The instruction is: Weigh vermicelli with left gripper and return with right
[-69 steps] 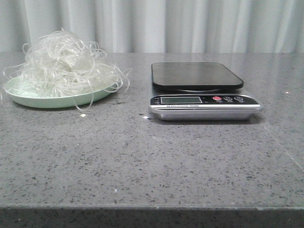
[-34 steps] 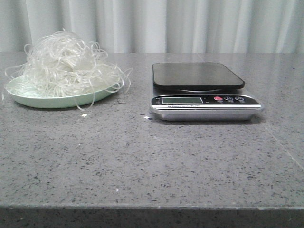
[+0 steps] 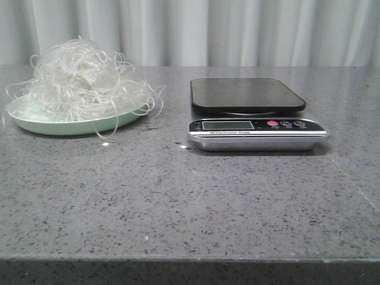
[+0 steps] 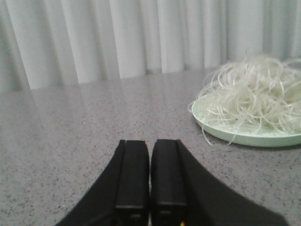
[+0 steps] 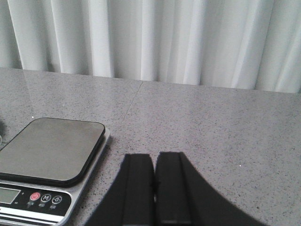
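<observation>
The vermicelli [image 3: 80, 80] is sitting heaped on the green plate [image 3: 41, 123], left of the scale [image 3: 255, 116] — lying nearer the left gripper [image 4: 149, 188], whose fingers, like the right gripper's [image 5: 155, 188], are pressing together, holding nothing.

Matte black, flat, blocky fingers on left gripper [image 4: 150, 188] and right gripper [image 5: 155, 190]

Pale curtains [image 3: 196, 32] are hanging in soft vertical folds across the whole top of the frame, closing off the back of the room. Below them a grey speckled stone table [image 3: 178, 202] is filling the rest, its front edge running along the bottom, even light catching faintly on its polished top.
</observation>
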Tool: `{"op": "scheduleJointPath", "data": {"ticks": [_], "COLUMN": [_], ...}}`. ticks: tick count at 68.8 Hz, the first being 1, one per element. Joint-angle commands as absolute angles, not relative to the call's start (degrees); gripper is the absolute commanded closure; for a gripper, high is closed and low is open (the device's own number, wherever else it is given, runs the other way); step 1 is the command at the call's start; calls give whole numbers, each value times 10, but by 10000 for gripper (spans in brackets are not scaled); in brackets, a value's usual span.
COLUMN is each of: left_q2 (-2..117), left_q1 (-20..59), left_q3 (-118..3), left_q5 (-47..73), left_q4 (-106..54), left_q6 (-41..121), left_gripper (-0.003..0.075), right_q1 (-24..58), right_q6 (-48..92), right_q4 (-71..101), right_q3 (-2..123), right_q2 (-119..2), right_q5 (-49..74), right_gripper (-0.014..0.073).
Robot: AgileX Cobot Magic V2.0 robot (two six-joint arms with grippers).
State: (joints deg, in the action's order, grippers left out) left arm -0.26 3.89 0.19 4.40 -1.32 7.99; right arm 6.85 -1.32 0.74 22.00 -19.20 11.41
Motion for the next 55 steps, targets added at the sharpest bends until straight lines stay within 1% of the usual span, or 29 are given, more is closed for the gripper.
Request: {"op": "scheduleJointPath", "data": {"ticks": [1, 55], "left_q2": [-13, -13], "left_q1": [37, 36], "left_q3": [6, 6], "left_q5": [32, 44], "left_q4": [-34, -34], "left_q6": [71, 71], "left_gripper": [583, 583], "right_q1": [64, 64], "right_q6": [-10, -10], "right_q4": [4, 4], "right_q3": [234, 234], "right_q2": [-196, -196], "right_q5": [68, 70], "right_gripper": [442, 442]}}
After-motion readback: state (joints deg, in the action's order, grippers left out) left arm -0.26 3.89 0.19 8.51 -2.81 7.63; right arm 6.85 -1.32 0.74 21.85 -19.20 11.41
